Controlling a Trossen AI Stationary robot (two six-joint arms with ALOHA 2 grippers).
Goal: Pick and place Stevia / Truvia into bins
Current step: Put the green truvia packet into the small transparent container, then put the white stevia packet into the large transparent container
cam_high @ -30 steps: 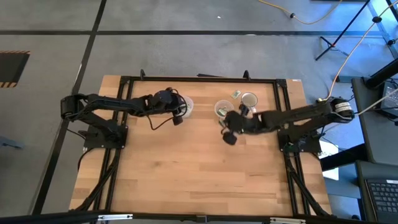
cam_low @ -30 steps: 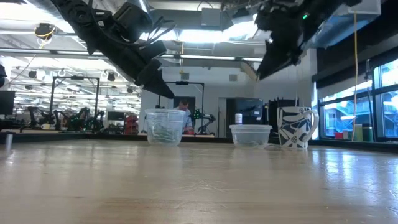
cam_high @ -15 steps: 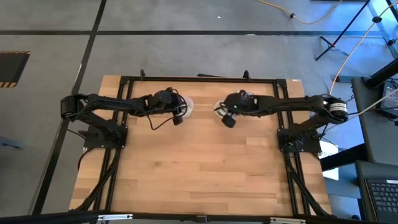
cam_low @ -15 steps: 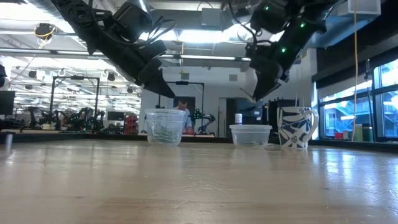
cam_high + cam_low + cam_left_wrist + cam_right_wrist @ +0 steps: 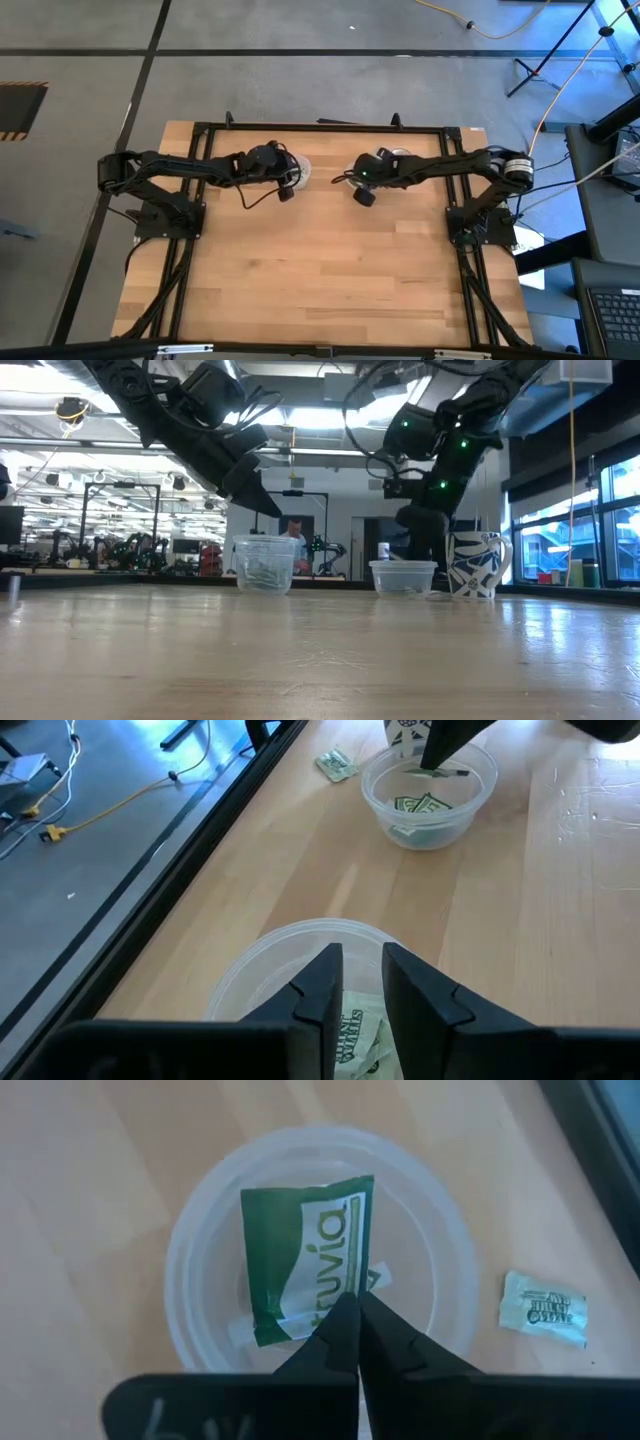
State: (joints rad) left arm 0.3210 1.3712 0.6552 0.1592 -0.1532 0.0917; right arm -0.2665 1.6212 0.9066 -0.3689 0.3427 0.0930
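Grey concrete floor [image 5: 300, 90] surrounds the wooden table [image 5: 320, 270]; a yellow cable [image 5: 480, 30] snakes at one o'clock, bright windows [image 5: 610, 530] at three o'clock.

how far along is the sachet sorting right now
Partly done. The shallow cup already holds green sachets, and the taller cup under the left gripper holds Stevia sachets. In hand: the right gripper, shut, pinches a Truvia sachet over the shallow cup, not yet released. Left: at least one loose sachet still lies on the table beside that cup.
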